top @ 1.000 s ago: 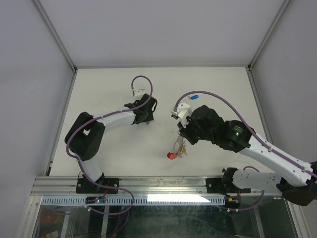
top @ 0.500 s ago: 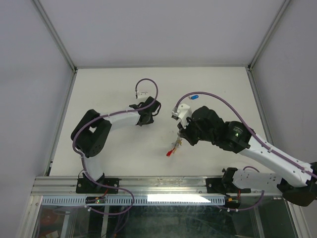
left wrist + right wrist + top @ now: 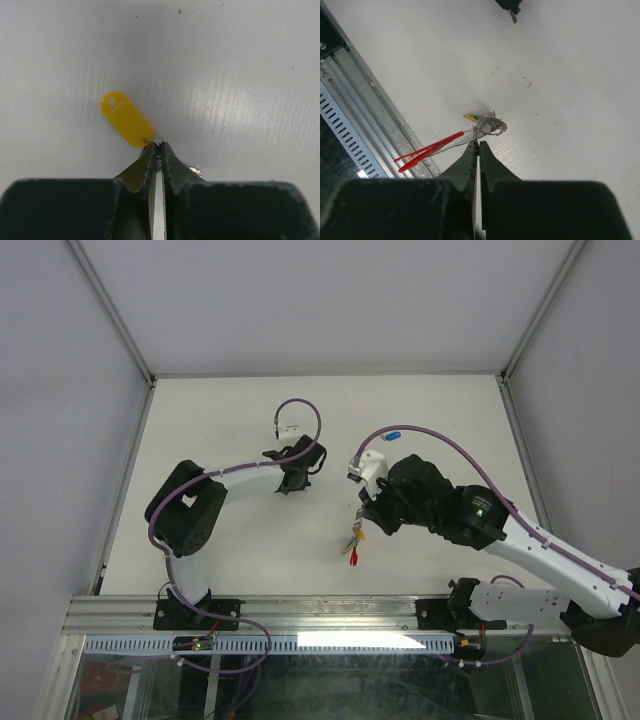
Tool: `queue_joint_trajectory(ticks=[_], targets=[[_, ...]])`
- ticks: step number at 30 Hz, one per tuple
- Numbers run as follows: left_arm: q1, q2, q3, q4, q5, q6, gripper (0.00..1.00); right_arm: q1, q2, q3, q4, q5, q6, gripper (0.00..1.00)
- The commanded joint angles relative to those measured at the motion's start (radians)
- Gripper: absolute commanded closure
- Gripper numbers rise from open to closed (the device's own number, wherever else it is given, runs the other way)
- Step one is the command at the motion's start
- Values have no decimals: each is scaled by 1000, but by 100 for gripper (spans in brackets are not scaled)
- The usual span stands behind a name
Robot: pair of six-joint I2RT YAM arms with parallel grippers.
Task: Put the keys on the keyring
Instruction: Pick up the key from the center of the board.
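a plain white table [image 3: 200, 430] fills the floor of a booth with pale grey walls [image 3: 300, 300] and slanting metal posts [image 3: 110, 310] at the corners; a slotted aluminium rail [image 3: 330, 608] runs along its near edge, where both arms are bolted. the left gripper [image 3: 159, 146] is low over the middle of the table, its jaws pressed to a thin slit on the small wire loop at the end of a yellow key [image 3: 126, 119], which lies flat on the white surface. the right gripper [image 3: 477, 143] is clenched on the keyring [image 3: 490, 124], a tangle of grey rings with a red strip [image 3: 427, 150] trailing toward the rail and a bit of yellow tucked in among the metal. a blue key [image 3: 393, 436] lies alone farther back, well apart from both grippers. compared with a second ago, the left arm's elbow has swung inward and its cable loop stands taller, and the keyring, which was bunched low with the red part as a blob, now hangs out in a slim line under the right gripper.
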Motion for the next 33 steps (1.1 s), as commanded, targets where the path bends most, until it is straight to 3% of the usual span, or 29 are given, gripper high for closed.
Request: queue_joint_trajectory(ticks=[1,10,20,33], targets=[[-10,-21,34,-2,-16,12,100,-3,-25,4,81,-15,13,100],[-15,-125,25,-3,-3,59,100,-3,-7,35,68,-18,44,100],[-14,-346,-5,39,265,316,100,-2,57,82,67,-58,75,100],[-13,-708,-67,140,684,650,100,-5,77,73,155,-288,38,100]])
